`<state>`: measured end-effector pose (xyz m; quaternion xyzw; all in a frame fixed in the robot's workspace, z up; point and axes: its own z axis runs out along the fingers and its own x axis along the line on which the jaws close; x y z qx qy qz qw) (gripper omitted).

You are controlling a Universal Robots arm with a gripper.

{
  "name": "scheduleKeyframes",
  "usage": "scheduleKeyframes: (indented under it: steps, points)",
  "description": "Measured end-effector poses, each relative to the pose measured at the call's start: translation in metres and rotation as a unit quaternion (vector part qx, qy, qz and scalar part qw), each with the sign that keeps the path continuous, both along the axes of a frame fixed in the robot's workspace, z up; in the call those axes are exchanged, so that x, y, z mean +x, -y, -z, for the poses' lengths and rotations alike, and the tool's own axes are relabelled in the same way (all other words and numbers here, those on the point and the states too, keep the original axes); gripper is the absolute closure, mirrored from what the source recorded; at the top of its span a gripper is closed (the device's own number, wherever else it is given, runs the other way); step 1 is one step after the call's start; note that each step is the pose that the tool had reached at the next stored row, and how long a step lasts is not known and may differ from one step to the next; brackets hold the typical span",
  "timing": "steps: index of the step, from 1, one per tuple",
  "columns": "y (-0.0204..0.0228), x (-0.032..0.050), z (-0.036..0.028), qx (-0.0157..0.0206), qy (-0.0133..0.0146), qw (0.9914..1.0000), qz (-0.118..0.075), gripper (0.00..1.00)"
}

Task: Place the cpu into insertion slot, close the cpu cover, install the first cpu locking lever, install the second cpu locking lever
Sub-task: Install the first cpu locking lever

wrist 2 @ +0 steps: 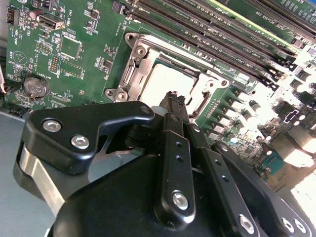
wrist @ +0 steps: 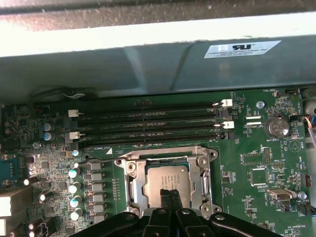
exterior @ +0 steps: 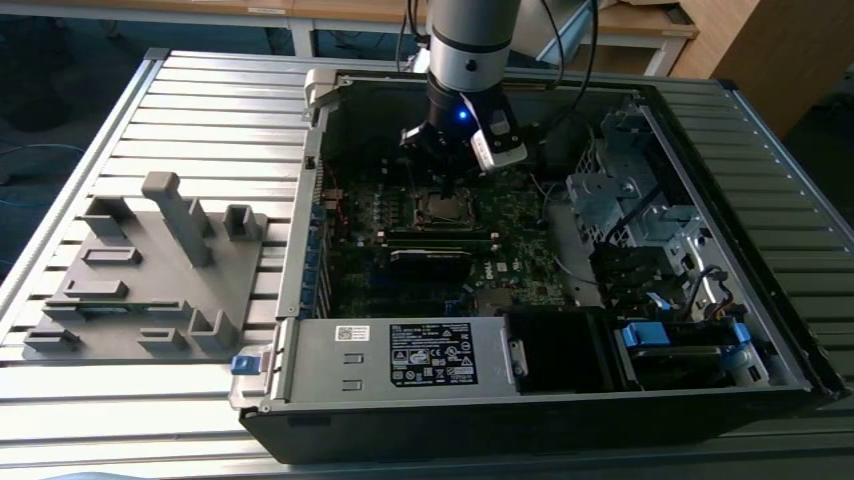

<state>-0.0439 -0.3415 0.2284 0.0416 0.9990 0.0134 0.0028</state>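
Cpu: the small flat square chip with a dull silver-grey metal top point(wrist: 165, 178) lies in the insertion slot, and we judge it level.
Insertion slot: the small square socket with a silvery metal rim point(exterior: 439, 208) sits in the green circuit board point(wrist: 256, 163), just beside the long black memory slots point(wrist: 148, 123), in the far half of the open dark computer case point(exterior: 534, 440).
Cpu cover: the thin silvery metal frame point(wrist: 134, 186) lies down around the chip, whose top shows through its window. We cannot tell whether it is locked.
Jaws: clenched together, with nothing visible between them. The tips are right over the chip's top, and we cannot tell whether they touch it or hang just above.
Risk: we fear an off-centre push would tilt the chip and bend the socket contacts. A sideways slip would scrape the frame or the board.
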Motion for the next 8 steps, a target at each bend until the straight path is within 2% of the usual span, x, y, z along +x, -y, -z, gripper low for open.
scheduleKeyframes:
  steps: [6,8]
  points:
    - [0.0,0.0,-0.0006,0.0,0.0,1.0,0.0,0.9]
    - [0.0,0.0,-0.0041,0.0,0.0,1.0,0.0,0.9]
